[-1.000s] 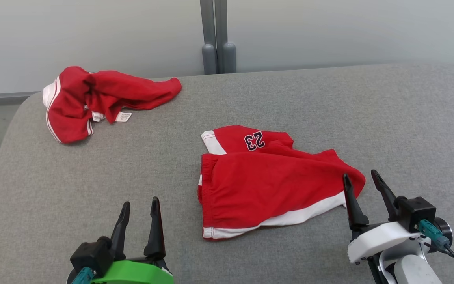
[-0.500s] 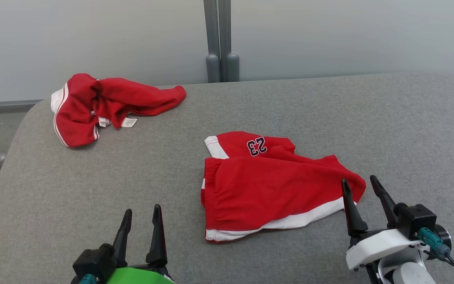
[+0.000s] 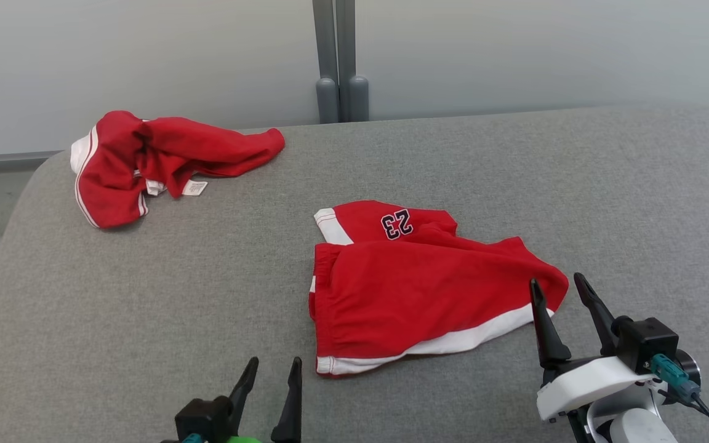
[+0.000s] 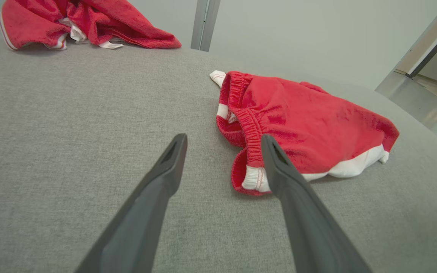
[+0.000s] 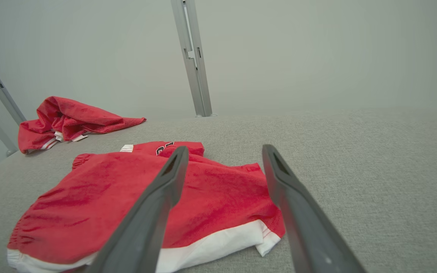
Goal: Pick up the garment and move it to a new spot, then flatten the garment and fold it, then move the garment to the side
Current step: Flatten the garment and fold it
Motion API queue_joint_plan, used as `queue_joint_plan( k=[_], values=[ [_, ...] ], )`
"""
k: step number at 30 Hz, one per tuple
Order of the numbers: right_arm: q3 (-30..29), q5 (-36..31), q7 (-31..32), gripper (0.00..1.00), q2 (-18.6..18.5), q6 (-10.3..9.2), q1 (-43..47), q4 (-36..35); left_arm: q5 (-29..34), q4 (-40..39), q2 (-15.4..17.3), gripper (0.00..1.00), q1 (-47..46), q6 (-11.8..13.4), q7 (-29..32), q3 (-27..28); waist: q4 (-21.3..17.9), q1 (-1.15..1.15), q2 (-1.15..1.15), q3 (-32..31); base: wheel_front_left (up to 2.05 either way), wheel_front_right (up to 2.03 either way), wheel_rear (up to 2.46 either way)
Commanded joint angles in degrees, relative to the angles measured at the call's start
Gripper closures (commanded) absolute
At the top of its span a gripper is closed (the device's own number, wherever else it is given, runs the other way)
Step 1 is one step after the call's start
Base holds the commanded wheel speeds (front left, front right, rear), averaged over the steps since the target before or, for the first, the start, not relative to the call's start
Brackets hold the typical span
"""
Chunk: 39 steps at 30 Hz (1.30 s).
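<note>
A pair of red shorts with white trim and a "23" patch, the garment [image 3: 416, 289], lies loosely crumpled in the middle of the grey padded table [image 3: 145, 295]. My left gripper [image 3: 273, 364] is open, low at the front, just left of the shorts' waistband corner. In the left wrist view its right finger [image 4: 279, 170] overlaps the near hem of the garment [image 4: 309, 129], with nothing between the fingers. My right gripper [image 3: 556, 281] is open at the shorts' right end, hovering over the garment [image 5: 101, 189] with nothing held.
A second crumpled red garment [image 3: 164, 154] with a white tag lies at the table's far left corner. A grey post [image 3: 336, 61] stands behind the far edge against a pale wall. The table's rounded left edge drops off to the floor.
My left gripper has shifted right toward the shorts' near-left corner and sits lower in the head view. The camera wobbled slightly. The right gripper and both garments have stayed put.
</note>
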Motion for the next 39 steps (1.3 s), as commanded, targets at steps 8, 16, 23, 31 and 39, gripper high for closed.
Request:
queue_joint_plan(
  k=[8, 16, 23, 31, 39],
  values=[
    [0.21, -0.10, -0.17, 0.00, -0.03, 0.00, -1.74, 0.46, 0.76, 7.61, 0.46, 0.00, -4.52, -2.46, 3.73, -3.43, -3.02, 0.00, 0.00, 2.70, 0.00, 0.00, 0.00],
    [-0.14, -0.12, -0.17, 0.00, -0.03, 0.00, -2.38, 0.46, -0.40, 11.84, 0.27, 0.00, -7.60, -3.11, 2.80, -4.21, -4.83, 0.00, 0.00, 4.17, 0.00, 0.00, 0.00],
    [-0.18, 0.12, -0.17, 0.00, -0.03, 0.00, -2.65, 0.73, -0.80, 14.35, 0.17, 0.36, -9.24, -3.45, 2.09, -5.27, -5.72, 0.00, 0.00, 4.60, 0.00, 0.00, 0.00],
    [-1.13, 0.05, -0.17, 0.00, -0.03, 0.00, -2.02, 1.52, -0.89, 15.73, 0.09, 1.00, -10.42, -3.53, 1.27, -6.64, -6.17, 0.00, 0.00, 4.64, 0.00, 0.00, 0.00],
    [-3.31, 0.37, -0.17, 0.00, -0.02, 0.00, -1.63, 9.04, -1.41, 11.62, 0.80, 1.00, -10.51, -1.97, -1.11, -4.10, -5.24, 0.00, 0.00, 4.54, 0.00, 0.00, 0.00]
  ],
)
